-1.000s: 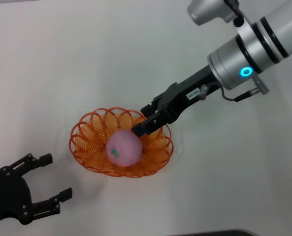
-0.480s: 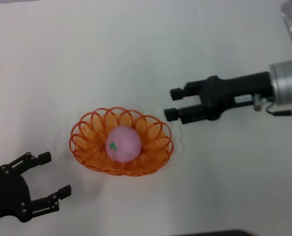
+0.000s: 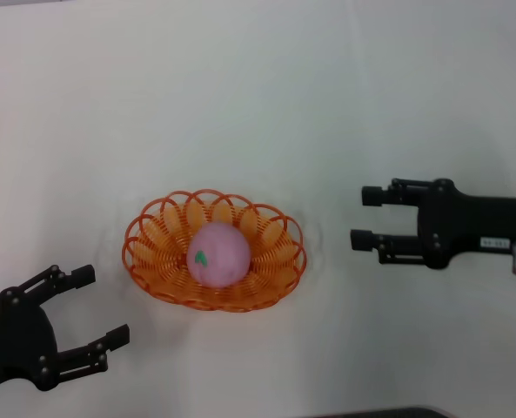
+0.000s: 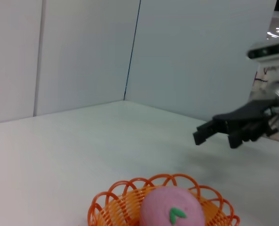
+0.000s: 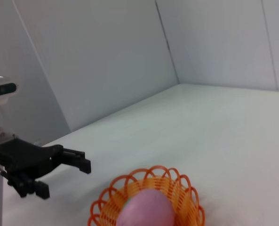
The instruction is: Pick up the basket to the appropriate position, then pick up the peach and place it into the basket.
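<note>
- One basket (image 3: 214, 252): an oval orange wire-loop basket with a scalloped rim, sitting flat on the table (image 3: 240, 96) near the middle of the head view, slightly left of centre and toward the near side.
- One peach (image 3: 217, 253): a round pink toy peach with a small green leaf mark, resting inside the basket at its centre, touched by neither tool.
- Two tools, both black and both holding nothing.
- Right tool (image 3: 367, 218): at the right of the scene, well apart from the basket's right rim, lying roughly level with its two fingers pointing left toward the basket and spread apart.
- Left tool (image 3: 101, 306): at the near left corner, apart from the basket's near-left rim, its fingers spread wide and pointing toward the right.
- The left wrist view shows the basket (image 4: 125, 207) and peach (image 4: 172, 214) close by, with the right tool (image 4: 203, 135) hanging above the table farther off.
- The right wrist view shows the basket (image 5: 177, 188) holding the peach (image 5: 146, 212), with the left tool (image 5: 66, 165) beyond it.
- Surface: one plain white table, smooth and matte.
- Room: plain pale wall panels (image 4: 83, 52) rise behind the table, meeting at vertical seams.
</note>
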